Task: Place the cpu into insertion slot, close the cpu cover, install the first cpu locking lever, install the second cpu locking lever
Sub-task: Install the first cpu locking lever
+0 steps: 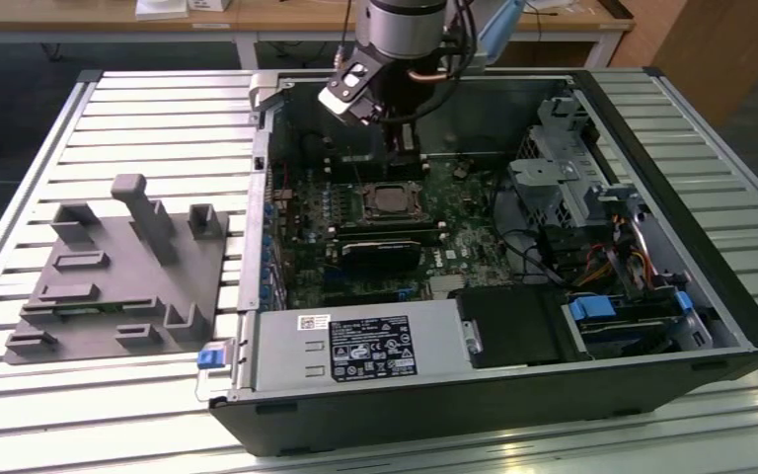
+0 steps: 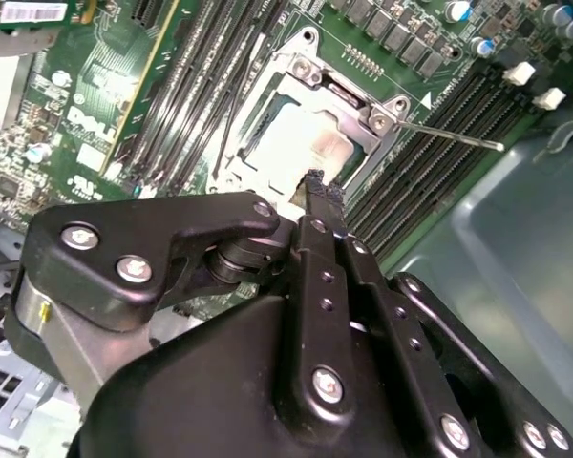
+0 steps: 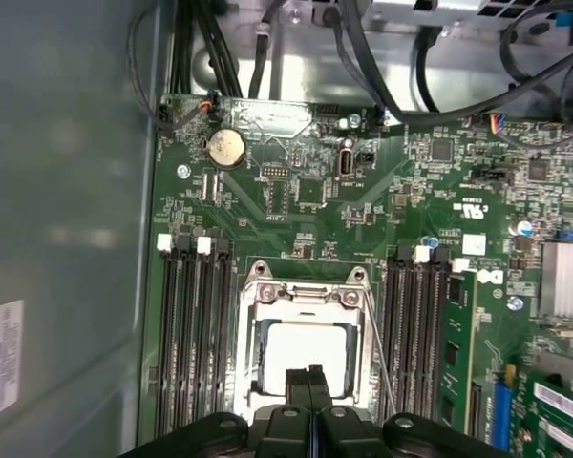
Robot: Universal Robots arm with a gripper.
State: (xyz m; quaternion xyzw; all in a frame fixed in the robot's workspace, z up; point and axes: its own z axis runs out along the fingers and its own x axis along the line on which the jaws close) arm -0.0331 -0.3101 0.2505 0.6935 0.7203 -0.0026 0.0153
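Note:
The cpu [image 3: 304, 351], a pale silver square, lies in the insertion slot [image 1: 386, 201] on the green motherboard inside the open computer case. The cpu cover [image 3: 250, 320], a silvery frame, lies flat around it, and the chip shows through its window in both wrist views [image 2: 291, 143]. A thin metal locking lever [image 2: 451, 136] sticks out along one side of the socket [image 3: 378, 367]. My gripper [image 3: 308, 373] hangs just above the socket's edge with its black fingers pressed together and nothing between them. In the second wrist view the gripper [image 2: 315, 181] is over the cover's rim.
Long black memory slots [image 3: 186, 334] flank the socket on both sides. A black card [image 1: 382, 252] sits beside it, with a power supply [image 1: 366, 346] at the case front and cables and a drive cage [image 1: 576, 183] on the exterior view's right. A grey fixture [image 1: 115, 267] stands outside the case.

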